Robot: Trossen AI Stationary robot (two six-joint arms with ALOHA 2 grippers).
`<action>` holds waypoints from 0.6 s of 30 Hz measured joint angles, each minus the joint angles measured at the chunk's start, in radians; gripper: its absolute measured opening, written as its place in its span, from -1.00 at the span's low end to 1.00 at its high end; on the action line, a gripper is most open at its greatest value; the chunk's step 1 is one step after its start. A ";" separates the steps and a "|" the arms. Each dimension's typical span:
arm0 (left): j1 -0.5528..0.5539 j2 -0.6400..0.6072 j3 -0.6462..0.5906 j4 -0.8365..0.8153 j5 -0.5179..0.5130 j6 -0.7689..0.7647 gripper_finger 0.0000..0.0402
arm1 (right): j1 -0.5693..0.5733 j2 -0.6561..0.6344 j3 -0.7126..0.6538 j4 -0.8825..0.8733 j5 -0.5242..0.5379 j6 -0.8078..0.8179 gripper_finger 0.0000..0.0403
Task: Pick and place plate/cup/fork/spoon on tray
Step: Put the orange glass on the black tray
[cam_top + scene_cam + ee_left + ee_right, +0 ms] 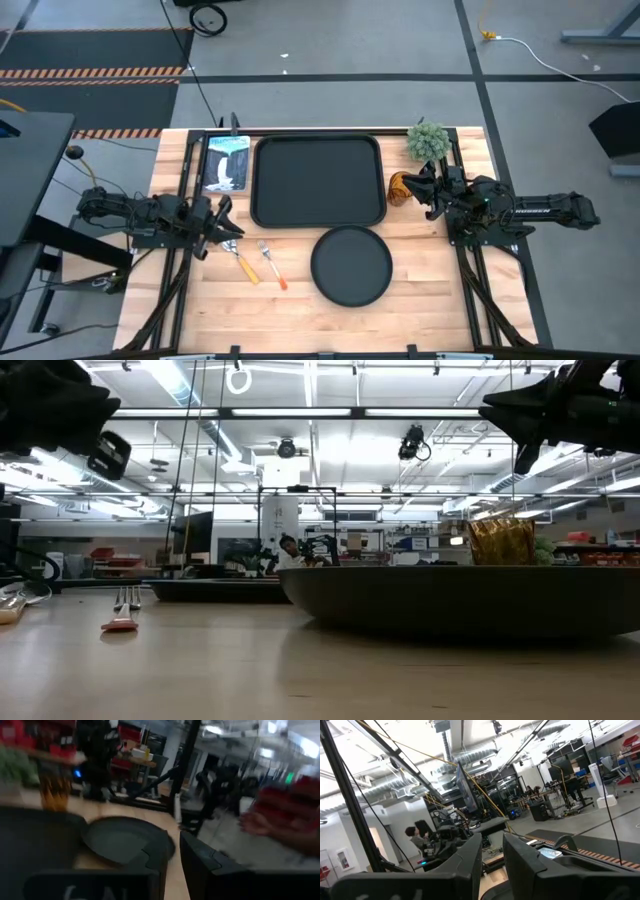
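The black tray lies at the table's far middle. The round black plate lies flat on the wood in front of it and spans the right half of the low view. The amber cup stands upright just right of the tray. The spoon and the fork lie on the table left of the plate. My left gripper hangs above the table left of the spoon, slightly open and empty. My right gripper is raised beside and above the cup, slightly open and empty.
A green plant stands at the far right, behind my right gripper. A blue-white picture card lies left of the tray. Bare wood lies at the near edge on both sides of the plate.
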 joint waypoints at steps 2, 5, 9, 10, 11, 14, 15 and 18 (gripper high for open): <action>0.000 0.000 0.000 0.004 -0.002 -0.089 -0.72 | 0.000 0.000 0.000 0.000 0.000 0.000 -0.58; 0.000 0.000 0.000 0.025 -0.013 -0.123 -0.72 | 0.000 0.000 0.000 0.000 0.000 0.000 -0.58; 0.000 0.000 0.000 0.056 -0.014 -0.162 -0.72 | 0.000 0.000 0.000 0.008 0.001 0.000 -0.58; 0.000 0.000 0.000 0.065 -0.014 -0.167 -0.72 | 0.000 0.000 0.000 0.018 0.008 0.000 -0.58; 0.000 0.000 0.000 0.072 -0.014 -0.168 -0.72 | 0.000 0.000 0.000 0.026 0.019 0.000 -0.58; 0.000 0.000 0.000 0.085 -0.014 -0.166 -0.72 | 0.000 0.002 0.000 0.018 0.058 -0.008 -0.58; 0.000 0.000 0.000 0.084 -0.016 -0.164 -0.72 | 0.000 0.006 0.000 0.016 0.060 -0.025 -0.58; 0.000 0.000 0.000 0.085 -0.042 -0.116 -0.72 | 0.000 0.023 0.000 0.009 0.060 -0.074 -0.58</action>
